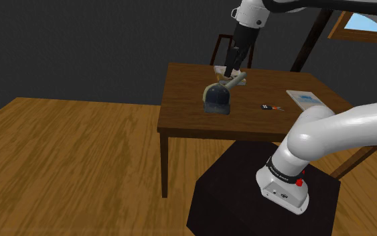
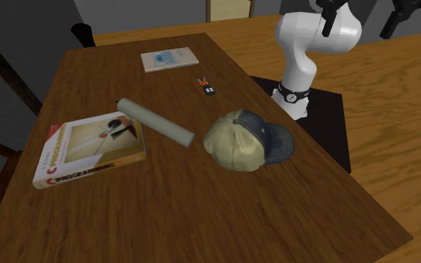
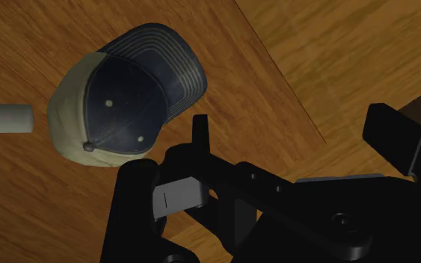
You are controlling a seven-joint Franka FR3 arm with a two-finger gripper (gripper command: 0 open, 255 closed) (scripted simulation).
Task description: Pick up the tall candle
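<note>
The tall candle [image 2: 156,122] is a pale grey-green cylinder lying on its side on the brown wooden table [image 2: 164,209]. It lies between a book [image 2: 89,149] and a tan and navy cap [image 2: 246,140]. My black gripper [image 1: 231,71] hangs open high above the table, well away from the candle [image 1: 234,82] and the cap [image 1: 216,99], touching neither. In the wrist view the cap [image 3: 123,97] lies ahead of the black fingers [image 3: 134,217], and one end of the candle [image 3: 3,118] shows beside it. Nothing is between the fingers.
A white booklet [image 2: 170,59] and a small black and red object [image 2: 207,87] lie on the table toward my base [image 2: 306,97]. A chair [image 1: 221,50] stands behind the table. Wooden floor [image 1: 59,154] surrounds the table.
</note>
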